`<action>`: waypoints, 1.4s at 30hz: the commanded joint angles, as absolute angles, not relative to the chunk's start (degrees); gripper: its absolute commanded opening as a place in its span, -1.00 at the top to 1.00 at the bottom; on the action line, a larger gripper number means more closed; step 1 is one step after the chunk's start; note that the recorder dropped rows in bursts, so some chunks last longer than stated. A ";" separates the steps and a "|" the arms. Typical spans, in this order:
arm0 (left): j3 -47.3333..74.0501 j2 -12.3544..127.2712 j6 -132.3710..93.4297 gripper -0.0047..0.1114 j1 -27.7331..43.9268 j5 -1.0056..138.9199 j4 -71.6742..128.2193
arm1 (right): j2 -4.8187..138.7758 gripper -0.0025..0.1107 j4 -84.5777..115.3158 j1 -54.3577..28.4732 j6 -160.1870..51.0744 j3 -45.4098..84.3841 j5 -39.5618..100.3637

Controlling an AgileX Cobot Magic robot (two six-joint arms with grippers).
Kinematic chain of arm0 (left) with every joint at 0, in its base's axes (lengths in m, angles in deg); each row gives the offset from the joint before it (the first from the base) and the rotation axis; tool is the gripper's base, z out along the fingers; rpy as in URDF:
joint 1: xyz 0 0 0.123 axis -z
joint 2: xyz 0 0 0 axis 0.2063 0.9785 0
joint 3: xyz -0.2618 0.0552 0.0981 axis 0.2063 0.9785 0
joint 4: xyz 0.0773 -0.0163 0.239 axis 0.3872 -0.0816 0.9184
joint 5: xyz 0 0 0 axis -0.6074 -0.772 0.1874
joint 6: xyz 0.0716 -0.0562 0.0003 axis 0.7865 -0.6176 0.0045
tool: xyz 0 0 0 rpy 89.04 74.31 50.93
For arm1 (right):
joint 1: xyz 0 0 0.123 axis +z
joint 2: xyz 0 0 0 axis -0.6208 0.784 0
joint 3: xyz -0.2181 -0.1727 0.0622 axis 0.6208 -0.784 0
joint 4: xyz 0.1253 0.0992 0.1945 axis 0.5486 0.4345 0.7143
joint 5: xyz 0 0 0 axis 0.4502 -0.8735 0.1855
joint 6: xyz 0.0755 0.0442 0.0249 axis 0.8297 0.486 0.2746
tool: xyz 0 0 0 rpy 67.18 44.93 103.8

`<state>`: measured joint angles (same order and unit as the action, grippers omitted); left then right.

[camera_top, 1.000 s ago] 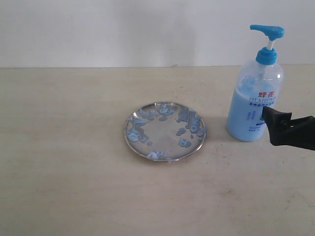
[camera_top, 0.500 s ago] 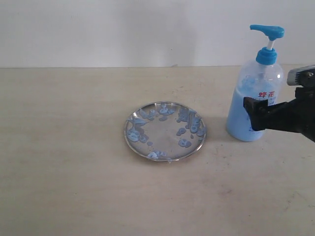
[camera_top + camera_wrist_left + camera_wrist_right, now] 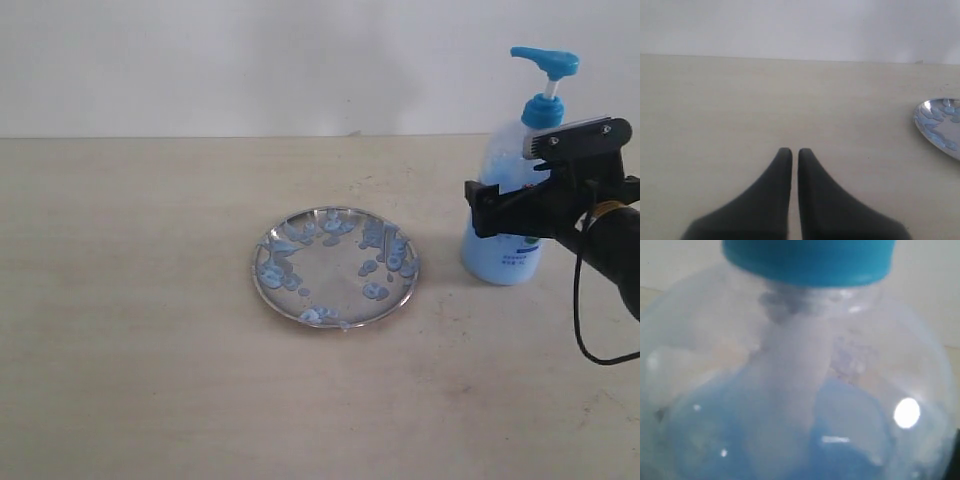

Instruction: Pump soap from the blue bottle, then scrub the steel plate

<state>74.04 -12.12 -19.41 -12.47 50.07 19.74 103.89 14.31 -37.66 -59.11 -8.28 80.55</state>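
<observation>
The blue bottle (image 3: 503, 258) stands upright at the right of the table, its blue pump head (image 3: 545, 60) turned left. My right gripper (image 3: 485, 205) is open and straddles the bottle's middle, one black finger crossing its front. In the right wrist view the bottle (image 3: 800, 365) fills the frame, with its blue collar (image 3: 807, 260) and the pale soap (image 3: 850, 435) inside; a sliver of one black finger shows at the lower right edge. The steel plate (image 3: 335, 283) lies left of the bottle, speckled with soap blobs (image 3: 385, 255). My left gripper (image 3: 795, 151) is shut and empty over bare table, with the plate's rim (image 3: 917, 122) off to one side.
The pale wooden table (image 3: 140, 330) stretches left and in front of the plate. A white wall (image 3: 250, 60) rises behind its far edge. A black cable (image 3: 580, 320) loops below my right arm.
My right gripper has come down a little and moved left from beside the bottle, so that it now sits around the bottle's middle. The bottle has shifted very slightly. The plate has stayed put.
</observation>
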 commanded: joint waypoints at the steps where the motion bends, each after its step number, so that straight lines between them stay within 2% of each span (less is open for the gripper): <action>1: 74.05 -12.35 -19.18 0.85 -12.68 51.03 19.93 | 106.70 -0.88 14.76 -37.87 -59.34 -5.73 81.36; 4: 74.05 -12.35 -19.18 0.85 -12.68 51.03 19.93 | 106.98 -0.61 14.89 -37.87 -59.48 -5.21 81.82; 7: 74.05 -12.35 -19.18 0.85 -12.68 51.03 19.93 | 107.05 -0.01 14.89 -37.87 -59.34 -5.17 82.81; 8: 74.05 -12.35 -19.18 0.85 -12.68 51.03 19.93 | 107.05 0.31 14.57 -37.87 -59.34 -5.17 82.81; 11: 74.05 -12.35 -19.18 0.85 -12.68 51.03 19.93 | 107.05 0.95 12.93 -37.87 -59.14 -5.17 81.09; 16: 74.05 -12.35 -19.18 0.85 -12.68 51.03 19.93 | 107.05 0.96 10.32 -37.87 -59.86 -5.17 78.94; 23: 74.05 -12.35 -19.18 0.85 -12.68 51.03 19.93 | 107.05 0.96 -6.14 -37.87 -61.38 -5.28 78.52; 39: 74.05 -12.35 -16.81 0.85 -12.68 51.16 20.88 | 107.05 0.96 -12.02 -37.87 -66.48 -5.28 74.99; 42: 74.05 -12.35 -15.97 0.85 -12.68 54.93 20.38 | 107.05 0.96 -14.87 -37.87 -66.48 -5.28 74.99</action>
<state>74.04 -12.12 -16.53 -12.47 51.04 20.91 106.53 -11.06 -37.76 -65.17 -4.82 80.58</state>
